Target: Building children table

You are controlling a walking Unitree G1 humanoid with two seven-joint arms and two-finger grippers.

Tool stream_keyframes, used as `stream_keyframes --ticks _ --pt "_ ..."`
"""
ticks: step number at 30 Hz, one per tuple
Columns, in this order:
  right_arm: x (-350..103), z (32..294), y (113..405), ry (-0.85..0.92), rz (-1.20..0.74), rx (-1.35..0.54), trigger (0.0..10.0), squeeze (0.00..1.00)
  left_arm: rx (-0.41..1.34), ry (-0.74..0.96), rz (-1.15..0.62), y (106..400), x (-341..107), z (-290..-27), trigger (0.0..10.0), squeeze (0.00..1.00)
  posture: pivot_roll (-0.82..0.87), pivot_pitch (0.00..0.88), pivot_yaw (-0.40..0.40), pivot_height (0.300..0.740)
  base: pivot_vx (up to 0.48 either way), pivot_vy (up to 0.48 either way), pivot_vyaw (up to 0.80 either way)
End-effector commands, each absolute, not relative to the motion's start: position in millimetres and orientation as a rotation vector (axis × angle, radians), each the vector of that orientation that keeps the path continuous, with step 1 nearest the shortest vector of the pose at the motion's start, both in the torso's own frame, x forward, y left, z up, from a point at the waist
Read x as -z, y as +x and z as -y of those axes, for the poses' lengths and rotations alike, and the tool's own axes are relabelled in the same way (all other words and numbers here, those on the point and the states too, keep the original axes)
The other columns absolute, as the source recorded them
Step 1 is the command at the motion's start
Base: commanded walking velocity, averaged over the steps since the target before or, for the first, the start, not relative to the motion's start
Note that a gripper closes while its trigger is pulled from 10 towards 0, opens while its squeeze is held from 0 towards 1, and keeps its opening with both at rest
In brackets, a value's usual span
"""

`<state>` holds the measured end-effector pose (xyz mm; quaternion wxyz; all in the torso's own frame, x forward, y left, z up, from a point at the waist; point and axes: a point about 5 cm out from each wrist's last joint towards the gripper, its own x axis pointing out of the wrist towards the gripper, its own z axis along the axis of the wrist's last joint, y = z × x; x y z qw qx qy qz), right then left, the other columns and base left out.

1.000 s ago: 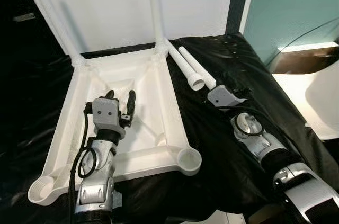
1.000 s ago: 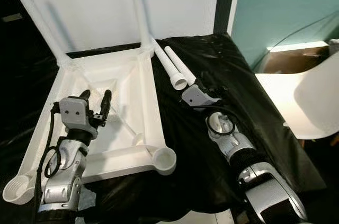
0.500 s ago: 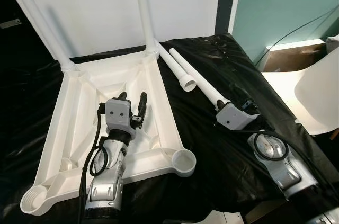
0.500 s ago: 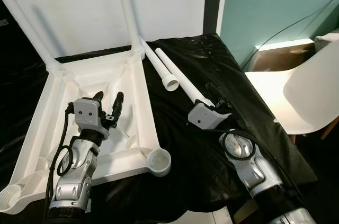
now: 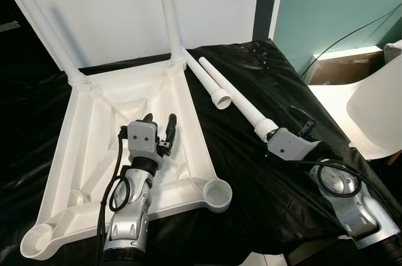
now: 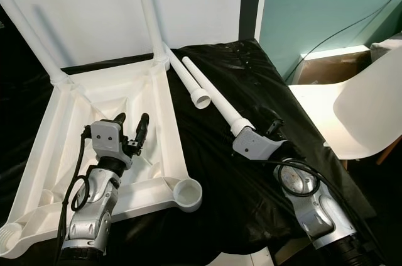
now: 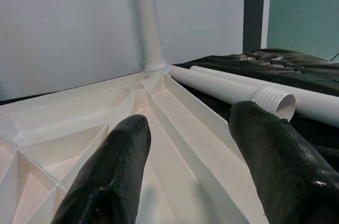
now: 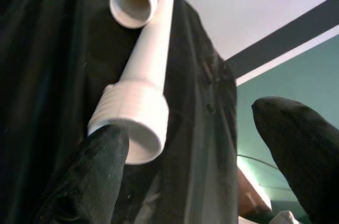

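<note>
Black sheeting (image 5: 251, 171) covers the work surface, with the upturned white tabletop (image 5: 100, 121) on it — half built.
Two legs (image 5: 168, 11) stand screwed into the far corner sockets; two loose legs (image 5: 235, 93) lie on the sheet just beside the tabletop, and both near sockets (image 5: 219, 193) are empty. The right gripper (image 6: 264, 135) is spread open at the threaded end of one loose leg, not yet closed on it — the left gripper (image 5: 158, 126) hovers open over the tabletop's ribbed underside.
</note>
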<state>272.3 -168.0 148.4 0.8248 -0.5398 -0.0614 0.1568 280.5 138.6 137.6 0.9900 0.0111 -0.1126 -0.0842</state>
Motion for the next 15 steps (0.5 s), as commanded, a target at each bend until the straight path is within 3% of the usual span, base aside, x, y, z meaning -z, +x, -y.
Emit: stream_keyframes --ticks 1,15 --pt "-144 169 272 -1.162 0.095 -0.361 10.0 0.00 0.142 0.015 0.214 280 -132 -141 10.0 0.00 -0.13 0.012 0.062 0.740 0.000 0.000 0.00" --pt "-130 181 295 -1.273 0.019 -0.381 10.0 0.00 0.135 0.027 0.221 280 -132 -143 10.0 0.00 -0.11 0.003 0.067 0.740 0.000 0.000 0.00"
